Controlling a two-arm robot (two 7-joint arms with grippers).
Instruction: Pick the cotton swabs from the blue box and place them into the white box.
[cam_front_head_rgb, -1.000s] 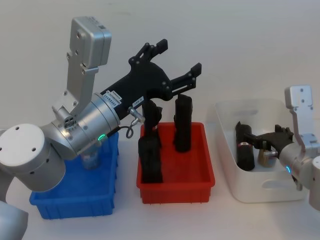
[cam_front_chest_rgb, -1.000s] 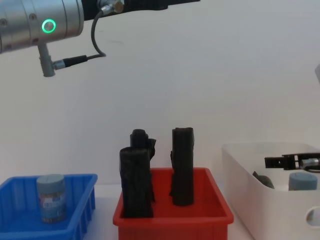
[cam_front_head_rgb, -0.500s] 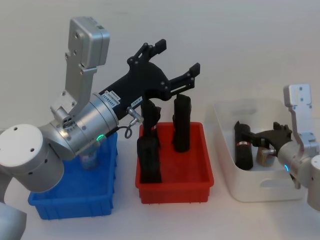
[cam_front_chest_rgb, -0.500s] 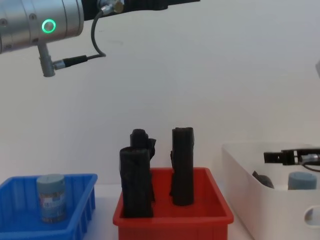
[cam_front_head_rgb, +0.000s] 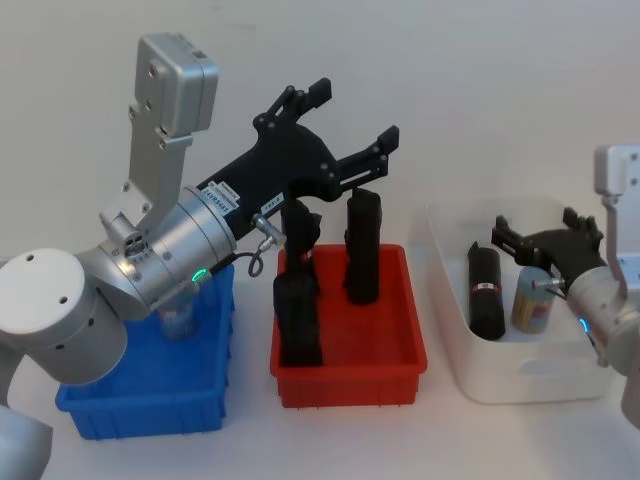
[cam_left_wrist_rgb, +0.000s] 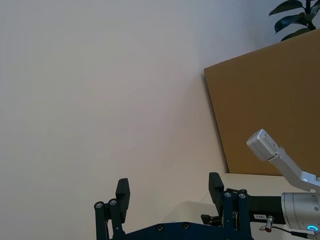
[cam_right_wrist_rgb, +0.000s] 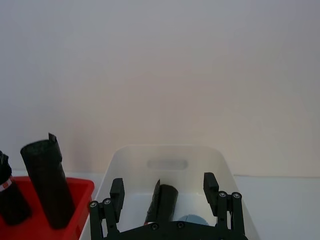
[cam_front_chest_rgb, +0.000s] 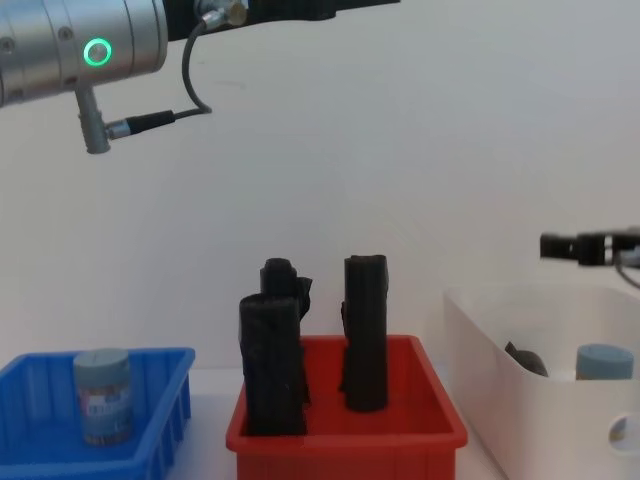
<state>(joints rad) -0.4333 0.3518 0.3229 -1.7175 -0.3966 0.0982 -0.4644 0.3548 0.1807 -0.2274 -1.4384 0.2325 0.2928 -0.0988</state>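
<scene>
White box (cam_front_head_rgb: 520, 375) holds one cotton swab tub (cam_front_head_rgb: 531, 300) upright beside black roll (cam_front_head_rgb: 485, 293). Right gripper (cam_front_head_rgb: 545, 240) above it, open, empty. Second tub (cam_front_chest_rgb: 103, 396) left in blue box (cam_front_chest_rgb: 160, 400). Left gripper (cam_front_head_rgb: 352, 125) open, raised over red bin (cam_front_head_rgb: 350, 375). Judged roughly half done.

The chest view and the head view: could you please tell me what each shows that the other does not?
Chest view alone: the side of the grey-lidded clear cotton swab tub in the ribbed blue plastic box, unobstructed.

Head view alone: the open left end effector raised above the red plastic bin, and the open right end effector over the smooth white plastic box, with a black roll lying inside.

Both: three upright black rolls in the red bin, and a second swab tub in the white box.
</scene>
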